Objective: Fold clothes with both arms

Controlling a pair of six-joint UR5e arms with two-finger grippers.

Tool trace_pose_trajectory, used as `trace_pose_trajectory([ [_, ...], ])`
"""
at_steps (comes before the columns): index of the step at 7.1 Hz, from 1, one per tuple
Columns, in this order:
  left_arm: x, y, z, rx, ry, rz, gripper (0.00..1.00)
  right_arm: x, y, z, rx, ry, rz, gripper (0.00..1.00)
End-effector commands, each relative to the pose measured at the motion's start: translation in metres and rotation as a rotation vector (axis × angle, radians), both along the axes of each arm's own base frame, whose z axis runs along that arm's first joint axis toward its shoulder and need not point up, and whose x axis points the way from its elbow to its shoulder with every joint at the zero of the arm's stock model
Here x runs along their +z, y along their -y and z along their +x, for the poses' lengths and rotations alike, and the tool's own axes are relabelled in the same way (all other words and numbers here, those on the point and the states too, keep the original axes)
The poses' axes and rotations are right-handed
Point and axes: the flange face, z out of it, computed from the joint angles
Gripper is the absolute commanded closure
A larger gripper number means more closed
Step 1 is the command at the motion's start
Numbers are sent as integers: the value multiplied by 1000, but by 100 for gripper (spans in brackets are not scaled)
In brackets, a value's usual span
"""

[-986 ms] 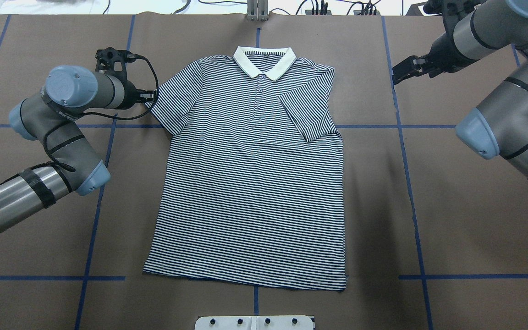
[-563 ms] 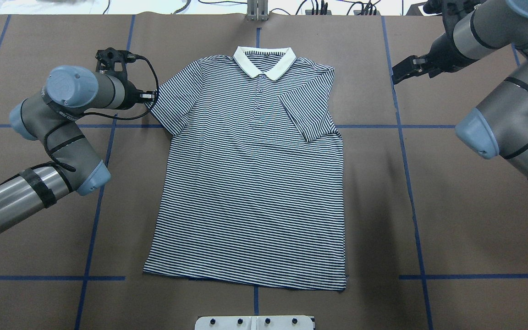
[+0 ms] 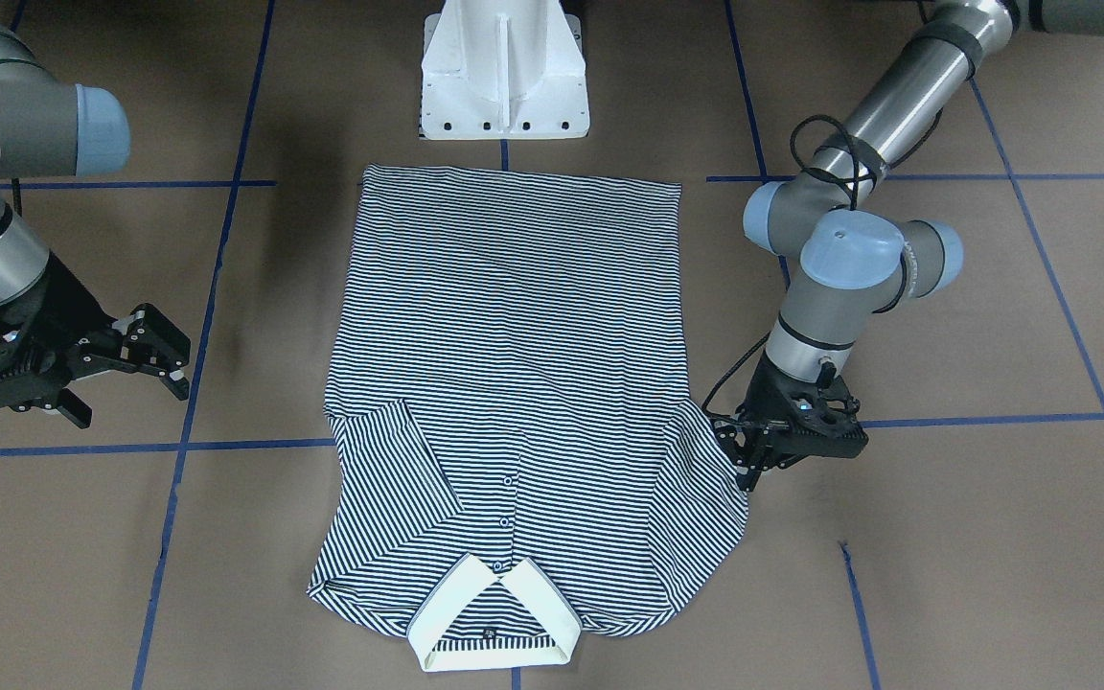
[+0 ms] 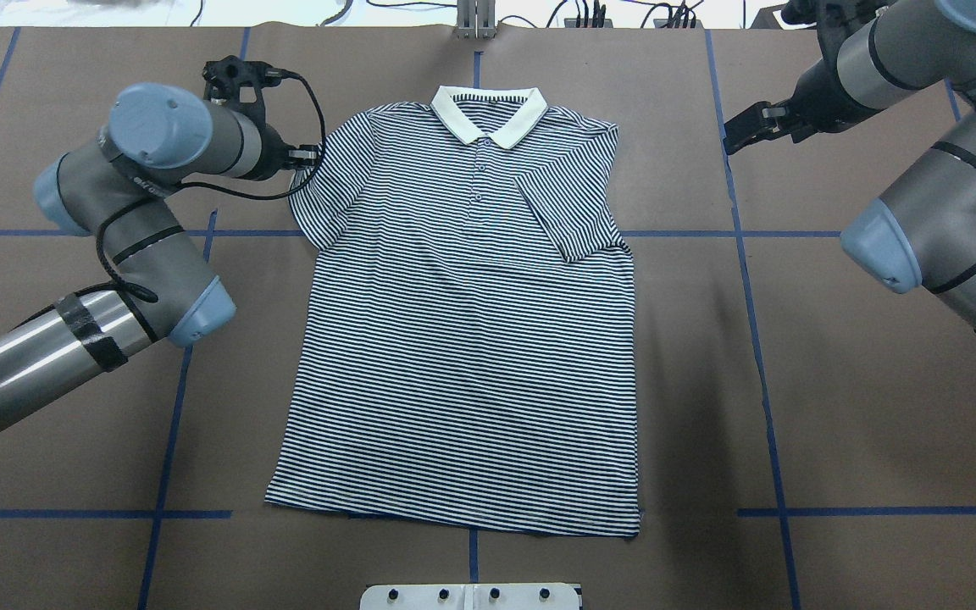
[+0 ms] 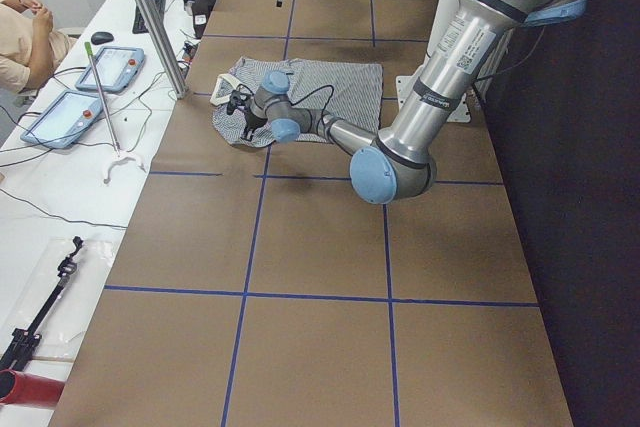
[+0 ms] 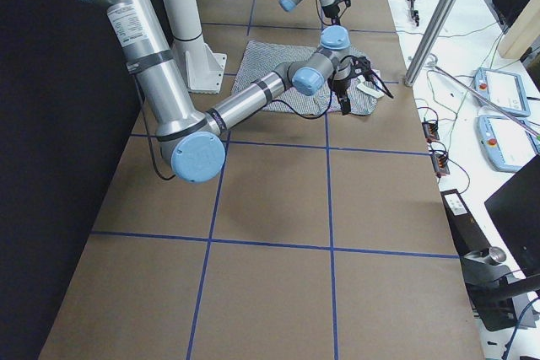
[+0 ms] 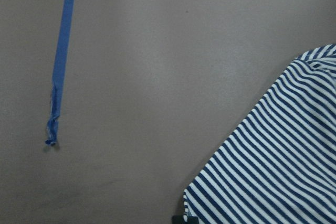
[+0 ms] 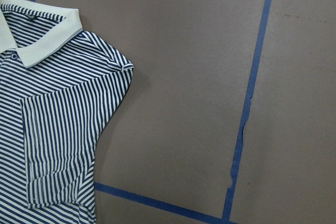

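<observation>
The striped polo shirt (image 4: 471, 339) lies flat on the brown table, front up, with its cream collar (image 4: 488, 114) at the far end. The sleeve on my right side (image 4: 573, 207) is folded inward onto the chest and also shows in the right wrist view (image 8: 58, 145). My left gripper (image 4: 302, 161) is shut on the outer edge of the other sleeve (image 3: 720, 460), which is drawn up a little. The left wrist view shows that sleeve's striped cloth (image 7: 273, 171). My right gripper (image 3: 164, 355) is open and empty, above bare table beside the shirt's shoulder.
The white pedestal base (image 3: 504, 67) stands at the shirt's hem end. Blue tape lines (image 4: 746, 280) cross the brown table. A metal post (image 4: 475, 17) and cables sit past the collar end. A person (image 5: 25, 32) and tablets (image 5: 65, 117) are at a side desk.
My left arm has moved toward the far end and inward, carrying the sleeve edge with it. The right arm and the rest of the shirt have stayed in place.
</observation>
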Motion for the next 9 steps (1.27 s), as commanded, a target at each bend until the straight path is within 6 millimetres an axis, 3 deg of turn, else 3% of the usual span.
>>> trace_pose_trajectory([
  [1,-92,-7,39,-35,-31,-126,100,0,0,0,1,0,-1,0],
  [2,-114,-18,61,-32,-45,-152,100,-1,0,0,2,1,0,0],
  [3,-121,-11,87,-41,-41,-193,100,-1,0,0,1,0,1,0],
  [4,-123,0,101,-36,-16,-199,60,-1,0,0,4,0,2,0],
  [5,-121,-3,103,4,2,-154,1,-3,1,-2,10,-8,10,0],
  [7,-146,-24,82,34,-48,-105,0,-10,-14,-31,-5,11,-17,0],
  [8,-136,-50,54,81,-73,-72,0,-26,-34,-50,58,46,-78,0],
  [9,-117,-81,21,93,-94,-50,0,-37,-76,-80,115,72,-136,0],
])
